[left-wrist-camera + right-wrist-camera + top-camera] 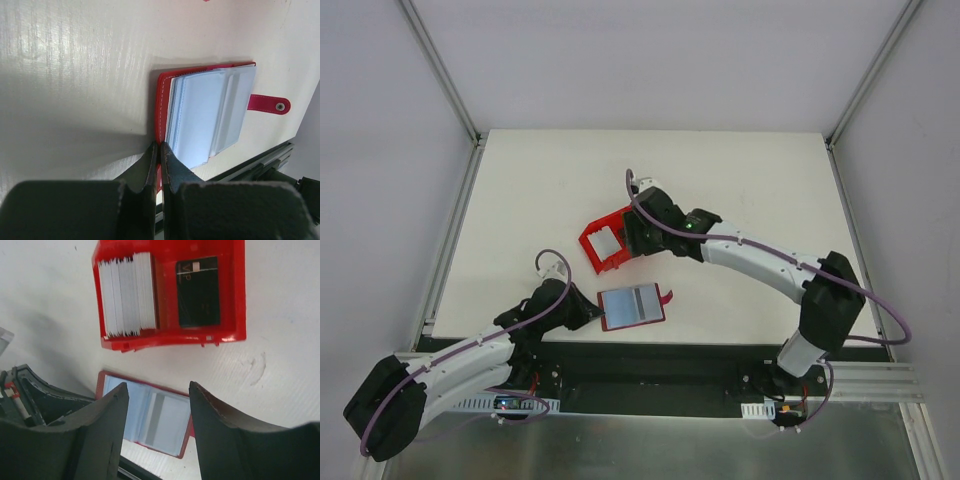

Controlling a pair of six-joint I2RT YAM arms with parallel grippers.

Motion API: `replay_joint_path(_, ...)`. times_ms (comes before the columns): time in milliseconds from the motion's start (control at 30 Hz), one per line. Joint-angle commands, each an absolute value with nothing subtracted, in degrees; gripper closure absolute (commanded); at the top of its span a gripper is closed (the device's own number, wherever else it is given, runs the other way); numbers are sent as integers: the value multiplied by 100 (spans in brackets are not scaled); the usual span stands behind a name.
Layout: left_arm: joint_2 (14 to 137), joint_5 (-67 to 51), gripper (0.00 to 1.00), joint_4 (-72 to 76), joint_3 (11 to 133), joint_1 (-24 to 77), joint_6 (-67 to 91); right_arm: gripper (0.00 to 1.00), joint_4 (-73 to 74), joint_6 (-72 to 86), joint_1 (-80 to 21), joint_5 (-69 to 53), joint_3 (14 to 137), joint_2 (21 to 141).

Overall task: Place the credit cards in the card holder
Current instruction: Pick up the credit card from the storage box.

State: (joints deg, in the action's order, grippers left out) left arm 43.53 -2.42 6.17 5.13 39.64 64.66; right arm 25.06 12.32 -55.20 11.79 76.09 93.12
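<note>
One card holder point(632, 307) is seen lying open on the white worktop point(740, 180), near its front edge, with the pale slots turned upward. One snap tab point(270, 104) is seen sticking out from the side away from the left arm. No loose card can be made out on the pale slots.

One red open-fronted bin point(235, 290) is placed just behind the holder, apart from it. Two things are held in the bin. The first is one pack of pale credit cards point(127, 295) stood on edge. The cards are packed so tightly that they cannot be counted. The second is one black block point(198, 292), set beside the pack.

Two arms are in view, each with one tool. The left tool point(159, 147) is pressed together, and its tips are set at the red border of the holder on the side opposite the tab. A sliver of red is seen in the slit between the fingers. Whether the border is pinched or merely lies beneath cannot be told.

The right tool point(157, 390) is spread, with nothing between its fingers. It is held above the worktop at the open front of the bin. The holder is seen below it in the right wrist view.
</note>
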Motion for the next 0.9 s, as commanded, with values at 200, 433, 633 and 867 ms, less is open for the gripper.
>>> replay_joint_path(200, 4377, -35, 100, 519, 396, 3859, 6460, 38, 2302, 588, -4817, -657, 9244, 10852)
replay_joint_path(433, 4438, -35, 100, 484, 396, 3736, 6416, 36, 2320, 580, -4491, -1397, 10124, 11882)
replay_joint_path(633, 4430, -88, 100, 492, 378, 3595, 6355, 34, 2338, 554, -4412, -1643, 10415, 12313)
replay_joint_path(867, 4491, -211, 100, 492, 395, 3463, 6267, 33, 2250, 764, -4377, -2109, 10556, 12744)
